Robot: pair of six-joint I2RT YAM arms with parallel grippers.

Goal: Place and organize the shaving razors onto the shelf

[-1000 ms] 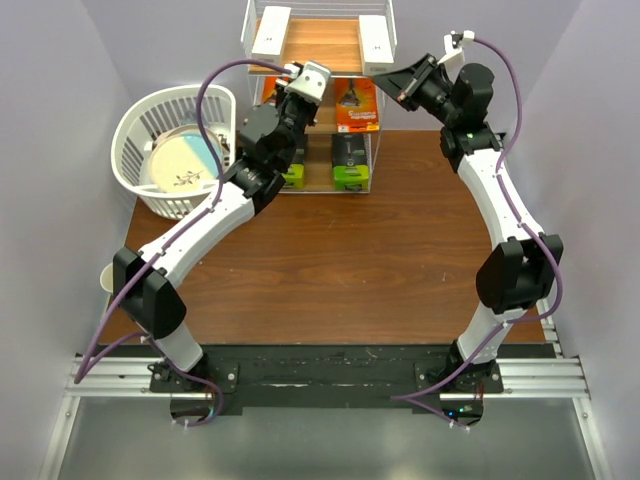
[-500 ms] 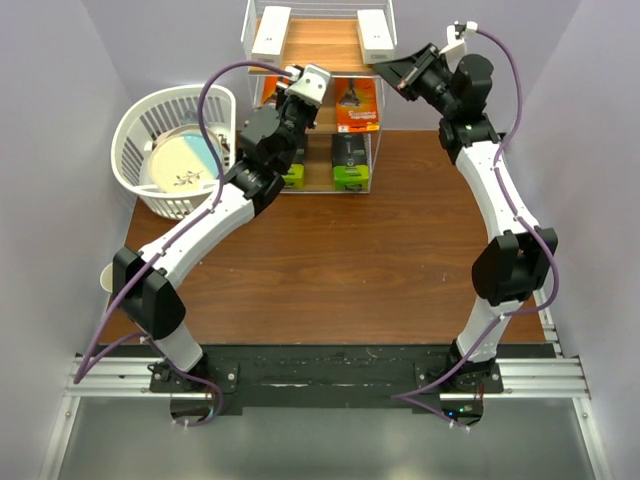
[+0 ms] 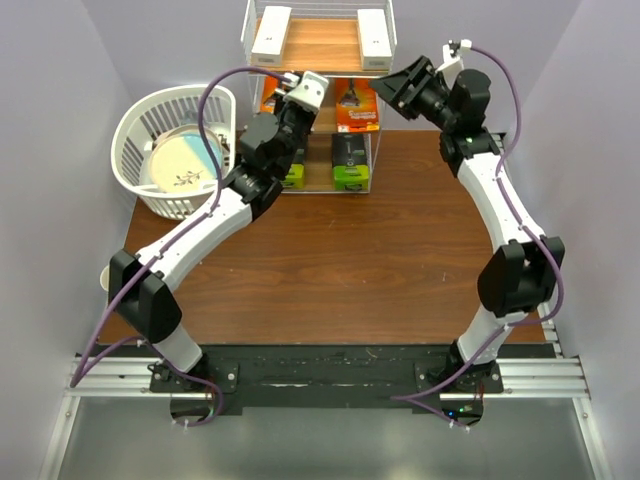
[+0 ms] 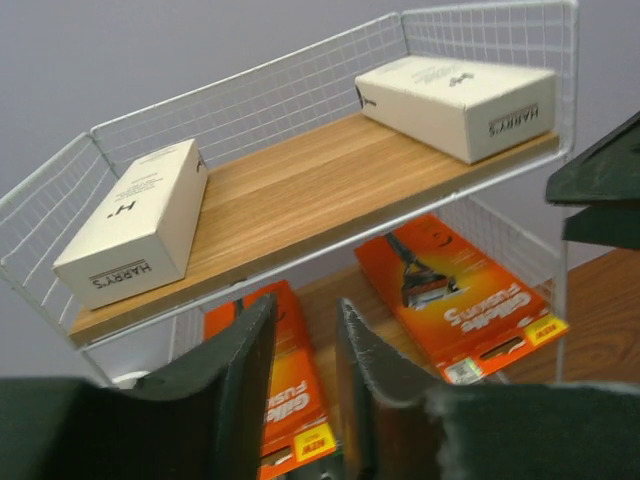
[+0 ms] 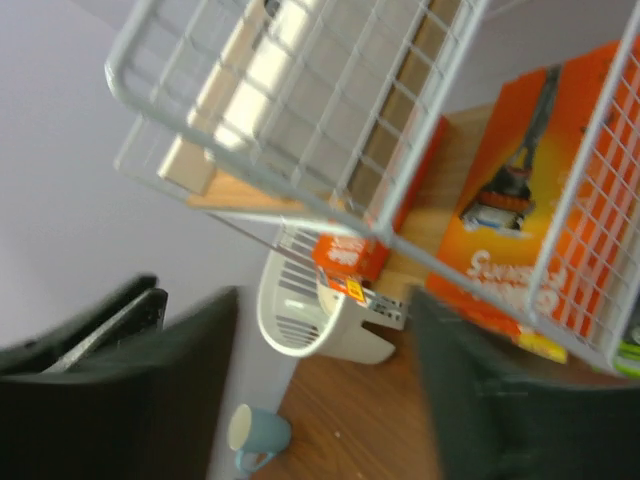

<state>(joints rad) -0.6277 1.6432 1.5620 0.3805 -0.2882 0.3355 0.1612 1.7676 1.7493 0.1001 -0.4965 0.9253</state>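
Six shaving razors, top view: you have all on the shelf, one kind per tier: white boxes top, orange boxes middle, black-and-lime packs bottom. Each pair is split left and right for order.
Left wrist: left gripper narrow, empty, facing the middle tier, probably to square an orange box.
Right wrist: right gripper wide, empty, beside the shelf's right end.

Top board bare between white boxes, wire walls fencing shelf sides, front open
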